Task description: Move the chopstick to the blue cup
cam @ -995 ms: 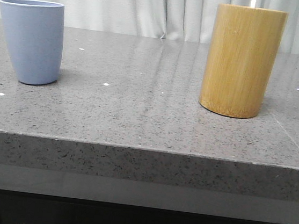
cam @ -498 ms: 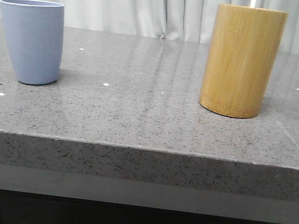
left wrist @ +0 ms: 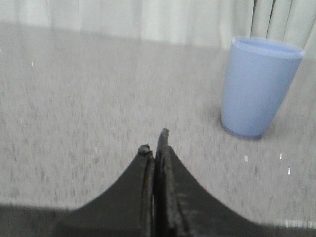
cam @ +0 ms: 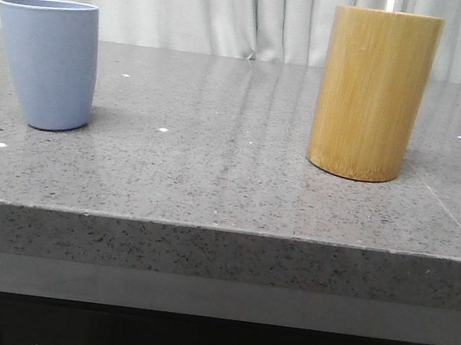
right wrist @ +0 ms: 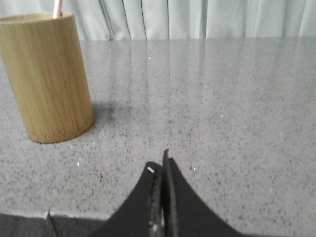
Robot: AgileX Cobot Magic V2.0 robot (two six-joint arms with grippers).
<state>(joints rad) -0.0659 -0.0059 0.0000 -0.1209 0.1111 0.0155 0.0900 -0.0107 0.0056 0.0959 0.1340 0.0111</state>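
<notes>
The blue cup (cam: pixel 49 64) stands upright near the left edge of the grey desk (cam: pixel 213 179), the left gripper (left wrist: pixel 154 144) near it with fingers pressed together. A wide bare stretch separates it from the bamboo cylinder (cam: pixel 373 94) on the right, where the chopstick (cam: pixel 392 1) pokes above the rim. The right gripper (right wrist: pixel 160 160) has fingers pressed together too.

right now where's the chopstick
The chopstick stands inside the bamboo cylinder on the right of the grey countertop in the front view, its tip poking above the rim.
</notes>
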